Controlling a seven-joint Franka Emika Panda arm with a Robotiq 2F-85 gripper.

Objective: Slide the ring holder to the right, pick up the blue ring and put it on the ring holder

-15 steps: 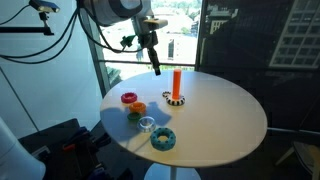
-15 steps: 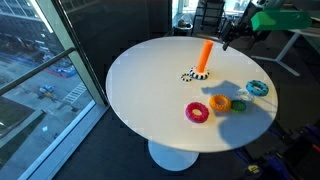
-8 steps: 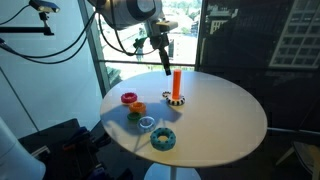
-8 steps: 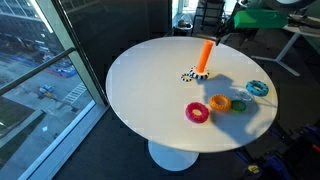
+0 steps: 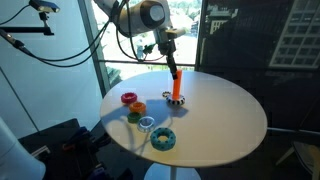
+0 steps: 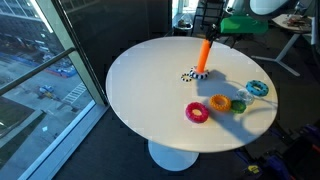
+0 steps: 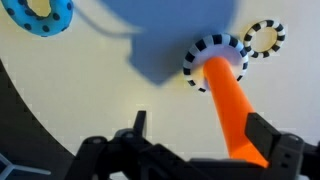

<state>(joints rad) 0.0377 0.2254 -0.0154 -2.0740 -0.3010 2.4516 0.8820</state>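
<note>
The ring holder, an upright orange peg (image 5: 176, 86) on a black-and-white striped base (image 5: 177, 99), stands near the middle of the round white table (image 5: 225, 120); it also shows in the exterior view (image 6: 203, 55) and in the wrist view (image 7: 233, 105). My gripper (image 5: 172, 66) is open at the top of the peg; in the wrist view (image 7: 200, 135) the peg lies between the fingers, close to the right one. The blue ring (image 5: 163, 139) lies flat at the table's near edge, also seen in the exterior view (image 6: 258, 88) and in the wrist view's top left corner (image 7: 40, 14).
A pink ring (image 5: 129, 98), an orange ring (image 5: 137, 108), a pale whitish ring (image 5: 147, 124) and a small green ring (image 6: 238, 105) lie on the table. A small speckled ring (image 7: 264, 38) lies beside the holder's base. Windows stand behind the table.
My gripper has moved from left of the peg across and down to the peg's top, so that the peg now stands between the fingers. The rings and holder have not moved.
</note>
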